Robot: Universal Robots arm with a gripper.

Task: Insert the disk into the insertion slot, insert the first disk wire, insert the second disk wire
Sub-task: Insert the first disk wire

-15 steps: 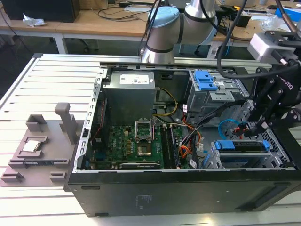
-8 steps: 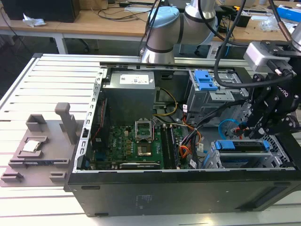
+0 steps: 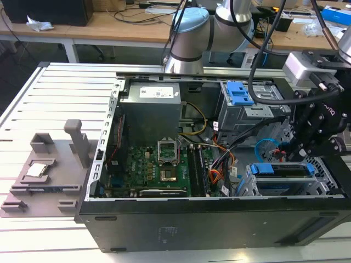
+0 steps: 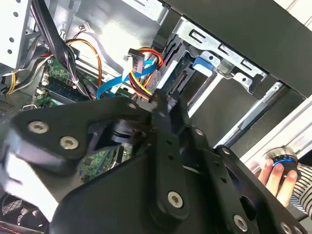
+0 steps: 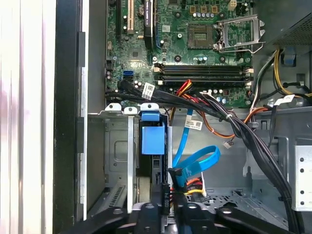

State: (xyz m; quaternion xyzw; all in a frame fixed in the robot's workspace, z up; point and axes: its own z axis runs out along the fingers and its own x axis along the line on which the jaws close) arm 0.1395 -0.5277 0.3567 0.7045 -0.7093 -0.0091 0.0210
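Gripper [image 5: 168,204] low in case [image 5: 68,122], pinching first disk wire [image 5: 194,185]

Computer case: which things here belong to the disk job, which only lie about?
Job: silver-grey disk in blue plastic carrier; silver perforated metal cage; orange/red-black wire bundle; glossy light-blue cable.
Lying about: grey plastic fixture; grey bay with blue latch; green motherboard.

My tool [image 4: 158,101] hides the plug of the first disk wire [image 4: 152,54] in the second wrist view; the insertion slot [image 5: 117,146] conceals most of the disk [image 5: 152,139].
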